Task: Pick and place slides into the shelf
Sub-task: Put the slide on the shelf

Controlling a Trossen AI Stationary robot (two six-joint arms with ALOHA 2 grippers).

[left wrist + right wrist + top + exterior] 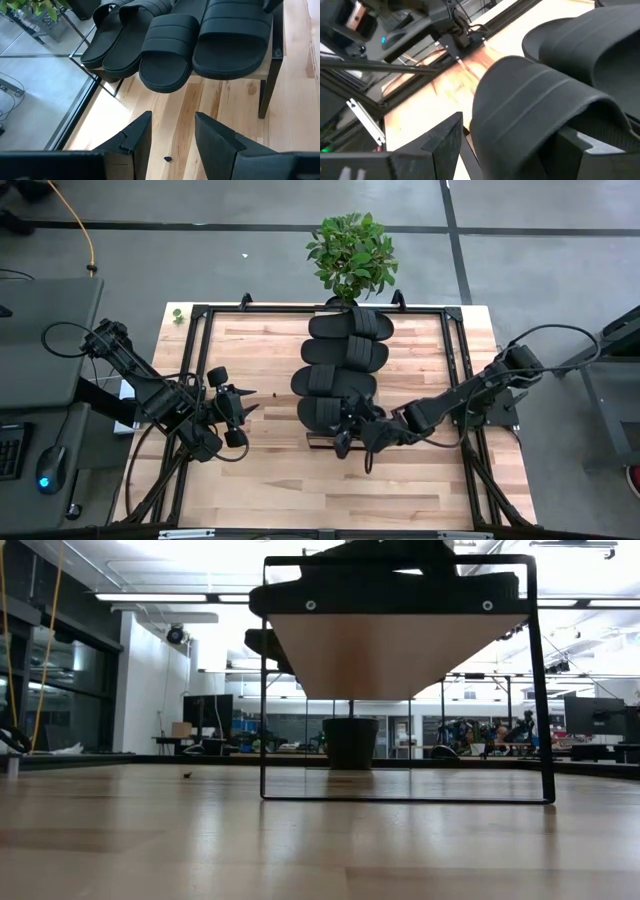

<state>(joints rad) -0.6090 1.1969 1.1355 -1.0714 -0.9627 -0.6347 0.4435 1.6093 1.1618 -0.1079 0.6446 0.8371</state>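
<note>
We see four matte black open-toe slide sandals (342,368) lying in a row on the long, narrow light-wood shelf board with dark metal end frames (400,652), which stands raised above the wide butcher-block tabletop (280,480) near its middle. In the high view the row runs from the table's far edge, by a leafy green potted plant (352,252), toward the near side, each sandal overlapping or touching the next.

The right gripper (352,438) sits at the near end of that row, against the nearest sandal (540,115). In the right wrist view its two dark fingers (442,145) stand apart, one outside the sandal's wide ribbed strap and the other in the foot opening under it. The jaws are partly open around one side of the strap; we cannot tell whether the pads press on it or stand just clear. The sandal's sole rests on the shelf with the others.

The left gripper (243,412) hovers over bare tabletop to the left of the shelf, apart from the sandals. In the left wrist view its fingers (137,137) are partly open with a clear gap between them, and nothing is held. Beyond them that view shows the four sandals (190,45) side by side, toes overhanging the board's edge, and a small dark speck (167,159) on the wood below.

In the low view we see the shelf's pale underside within its thin black frame, standing on the table.
</note>
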